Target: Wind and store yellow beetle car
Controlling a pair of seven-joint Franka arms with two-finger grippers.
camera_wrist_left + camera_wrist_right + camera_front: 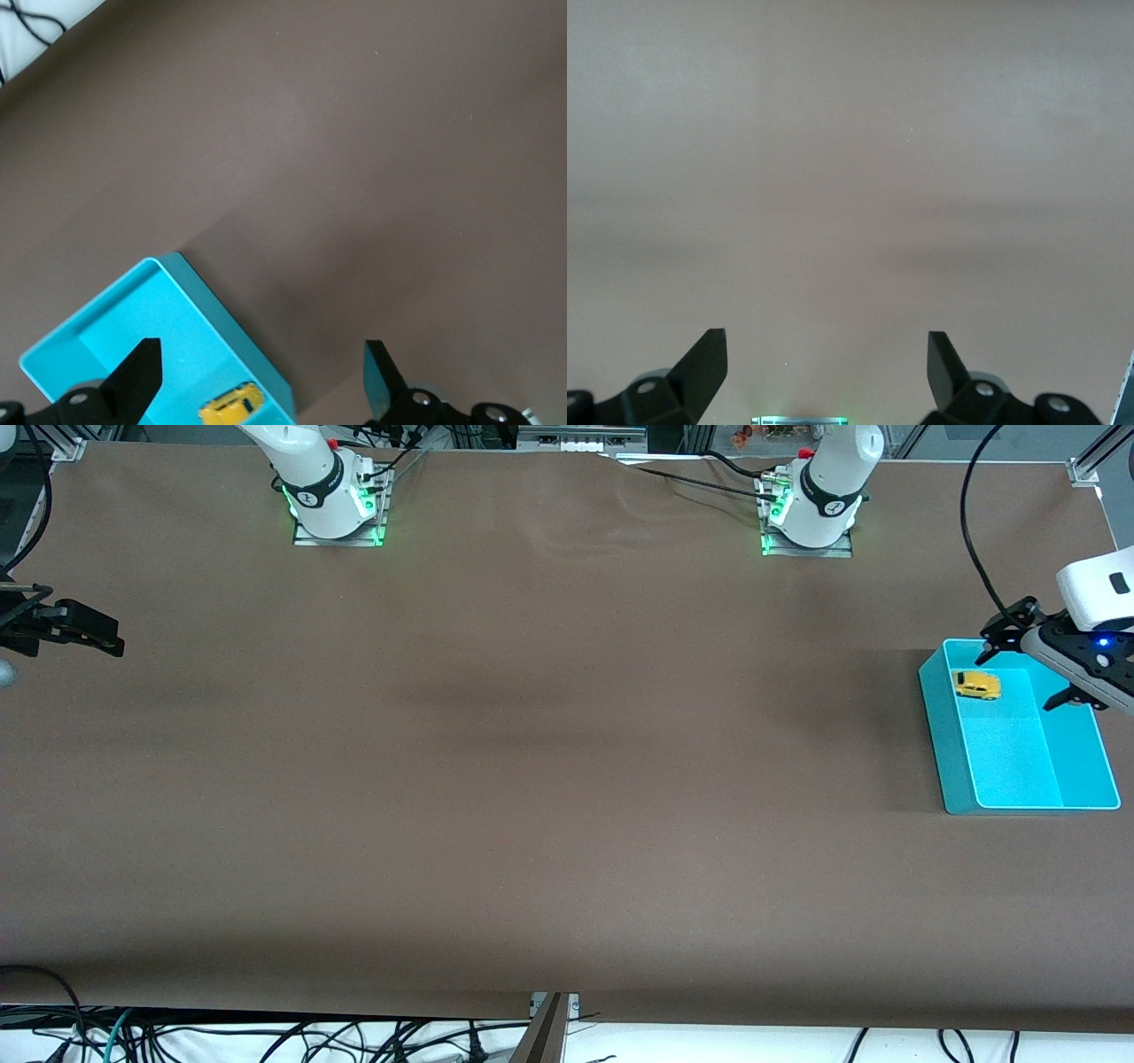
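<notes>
The yellow beetle car (976, 685) lies on its wheels inside the turquoise bin (935, 717), in the bin's end farther from the front camera. My left gripper (1019, 682) hovers over that end of the bin, open and empty, apart from the car. In the left wrist view the car (230, 405) shows inside the bin (239, 336) between the spread fingers of the left gripper (260, 354). My right gripper (111, 638) waits open and empty over bare table at the right arm's end; the right wrist view (827, 345) shows mostly brown table.
The bin stands at the left arm's end of the brown table (549, 779). Both arm bases (337, 505) stand along the table's edge farthest from the front camera. Cables hang below the table's front edge.
</notes>
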